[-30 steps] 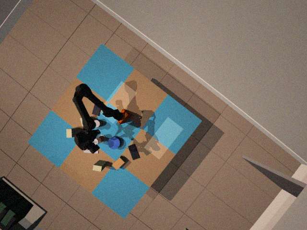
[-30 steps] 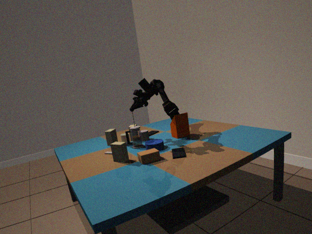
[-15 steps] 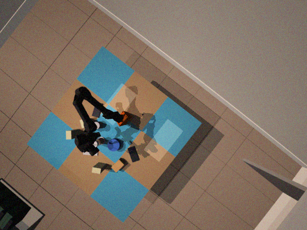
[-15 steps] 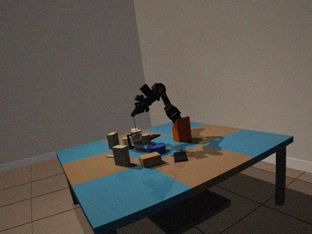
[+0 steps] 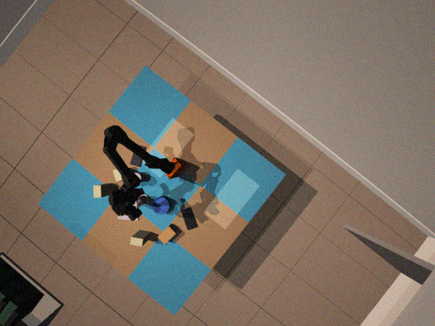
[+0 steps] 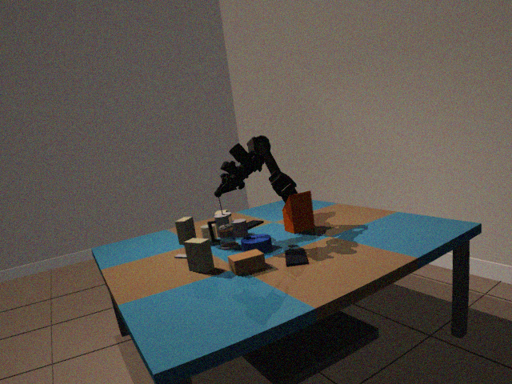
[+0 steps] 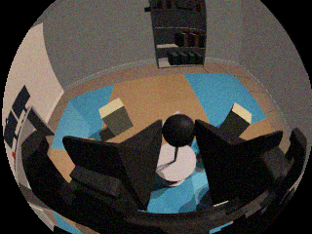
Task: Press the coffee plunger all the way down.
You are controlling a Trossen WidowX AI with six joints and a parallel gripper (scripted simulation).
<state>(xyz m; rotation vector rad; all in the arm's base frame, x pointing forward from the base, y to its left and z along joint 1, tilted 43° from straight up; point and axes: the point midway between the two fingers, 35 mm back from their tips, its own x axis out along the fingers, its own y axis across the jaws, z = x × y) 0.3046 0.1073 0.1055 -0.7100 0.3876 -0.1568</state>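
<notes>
A checkered blue-and-tan table (image 6: 372, 264) stood in a bare corner. On it, the coffee press (image 6: 222, 225) sat just left of the blue round container (image 6: 256, 242), with the orange box (image 6: 298, 212) farther back. The black arm reached over the press, its gripper (image 7: 178, 132) pinching the plunger's black knob (image 7: 178, 129), the rod (image 6: 220, 203) partly pushed down. The grasp looked made; the next move called for a straight vertical push, avoiding sideways drag on the press.
</notes>
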